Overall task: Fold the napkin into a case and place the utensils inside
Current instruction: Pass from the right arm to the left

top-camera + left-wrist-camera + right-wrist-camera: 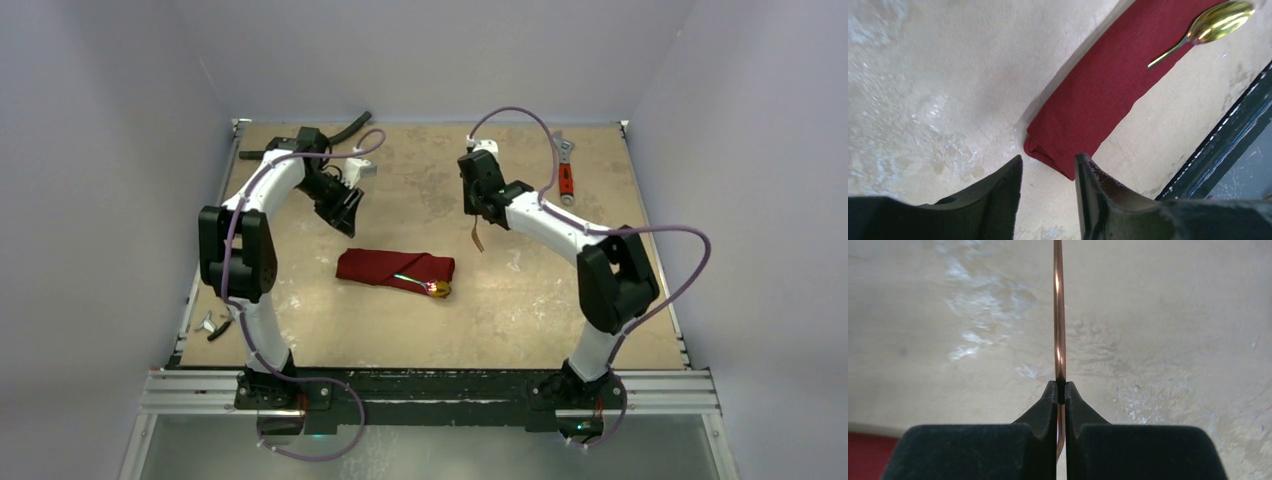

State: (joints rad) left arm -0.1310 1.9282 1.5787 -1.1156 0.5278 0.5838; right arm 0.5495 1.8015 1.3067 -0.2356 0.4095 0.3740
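The dark red napkin [395, 268] lies folded into a narrow flat case in the middle of the table. A gold spoon [438, 289] rests at its right end, bowl out on the table and handle on the cloth [1113, 85]; the left wrist view shows the spoon [1220, 21] clearly. My left gripper [345, 215] hovers open above and behind the case's left end, nothing between its fingers [1048, 159]. Off to the back right of the case, my right gripper [478, 212] is raised and shut [1060, 384] on a slim gold utensil handle [1058, 315], which hangs below it [477, 238].
A red-handled wrench [566, 175] lies at the back right. A black hose [345, 130] sits at the back left behind my left arm. A small metal tool [215, 326] rests on the table near its front left corner. The black front rail [1228, 145] borders the near edge.
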